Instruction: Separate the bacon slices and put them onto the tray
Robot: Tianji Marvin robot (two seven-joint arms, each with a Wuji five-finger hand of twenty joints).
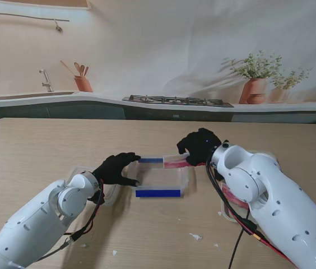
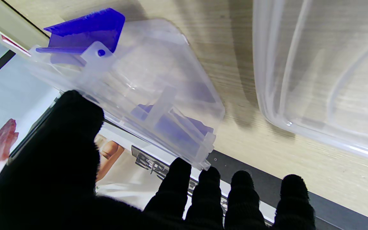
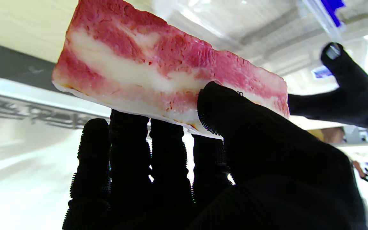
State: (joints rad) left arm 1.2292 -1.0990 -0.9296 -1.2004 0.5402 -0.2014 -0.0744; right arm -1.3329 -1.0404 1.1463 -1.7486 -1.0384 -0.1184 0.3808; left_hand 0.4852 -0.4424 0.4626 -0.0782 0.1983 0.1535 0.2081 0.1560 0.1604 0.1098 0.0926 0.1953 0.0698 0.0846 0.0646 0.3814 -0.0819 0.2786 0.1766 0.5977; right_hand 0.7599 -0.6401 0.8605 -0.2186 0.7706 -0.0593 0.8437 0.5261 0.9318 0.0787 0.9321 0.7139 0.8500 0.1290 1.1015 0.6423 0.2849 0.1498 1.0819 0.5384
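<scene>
While pinched between thumb and fingers of right hand (image 3: 203, 153): one bacon slice (image 3: 158, 67), raised mid-frame above clear box (image 1: 159, 178) with blue clips. Left hand (image 1: 116, 169): gripping box's left rim. Tray (image 2: 327, 70) beside box.

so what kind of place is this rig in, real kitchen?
Likely a lab bench staged as a kitchen: the sink, stove and potted plants look printed on a wrinkled backdrop behind a plain wooden table.
</scene>
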